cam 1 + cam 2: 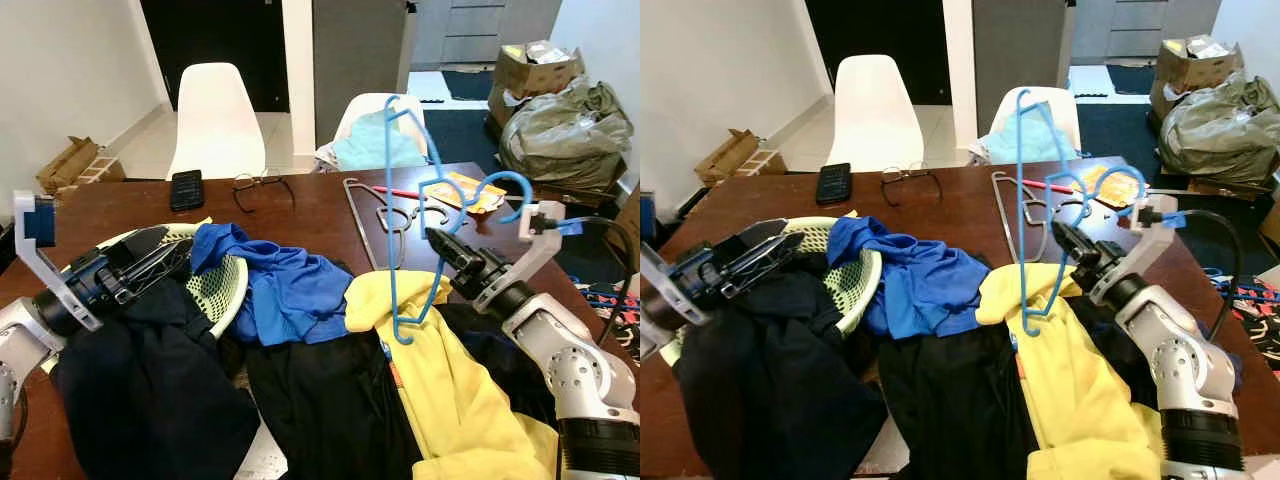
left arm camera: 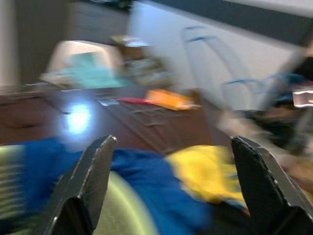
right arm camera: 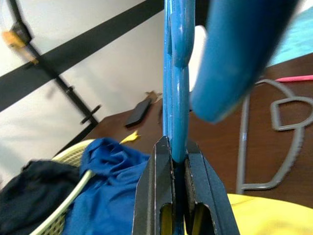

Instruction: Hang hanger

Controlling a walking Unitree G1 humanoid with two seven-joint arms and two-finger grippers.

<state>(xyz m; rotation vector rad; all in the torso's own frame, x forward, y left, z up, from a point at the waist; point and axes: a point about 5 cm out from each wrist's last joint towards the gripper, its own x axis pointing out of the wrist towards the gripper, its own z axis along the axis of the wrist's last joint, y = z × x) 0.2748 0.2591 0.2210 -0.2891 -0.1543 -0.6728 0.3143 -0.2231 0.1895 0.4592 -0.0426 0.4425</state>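
Two hangers: blue hanger [image 1: 405,200] pinched in right gripper [image 1: 437,240], grey hanger [image 1: 372,215] at twelve o'clock; left gripper [image 2: 171,191] spread wide, empty.

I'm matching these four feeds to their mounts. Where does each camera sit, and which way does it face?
Left eye: head, looking down at the table; both arms show.
Right eye: same scene, shifted slightly.
Left wrist: along the open left gripper, toward the blue shirt.
Right wrist: along the right gripper, clamping the blue hanger.
Shared: hanger, shirt, grey hanger.
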